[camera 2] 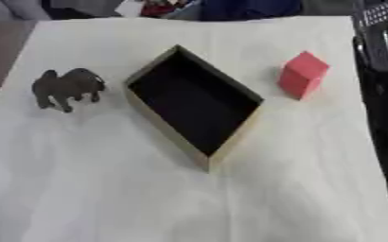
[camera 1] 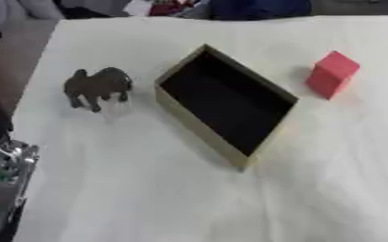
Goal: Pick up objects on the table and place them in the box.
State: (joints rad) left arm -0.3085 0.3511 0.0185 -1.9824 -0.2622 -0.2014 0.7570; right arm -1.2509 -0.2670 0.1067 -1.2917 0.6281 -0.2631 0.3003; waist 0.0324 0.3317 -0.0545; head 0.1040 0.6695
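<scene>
At nine o'clock from the middle of the white cloth-covered table stands the small dark brown toy animal, upright on its four legs, humped back up, well clear of anything else. At the far left edge, down at eight o'clock, a silvery and dark piece of the robot shows beside the table; whether this is the left hand, and how its fingers sit, I cannot tell.

Dead centre now: the shallow rectangular cardboard box with tan walls and a black inside, lying askew so one corner points to twelve o'clock and the opposite one to six. Nothing shows inside it. The toy animal is just beside its left wall, not touching.

Over at two o'clock sits the red block, tilted, apart from the box's right wall.

At the right edge, in the right eye view, a dark robot structure runs down alongside the table; no right hand fingers are visible, so their state cannot be told.
</scene>
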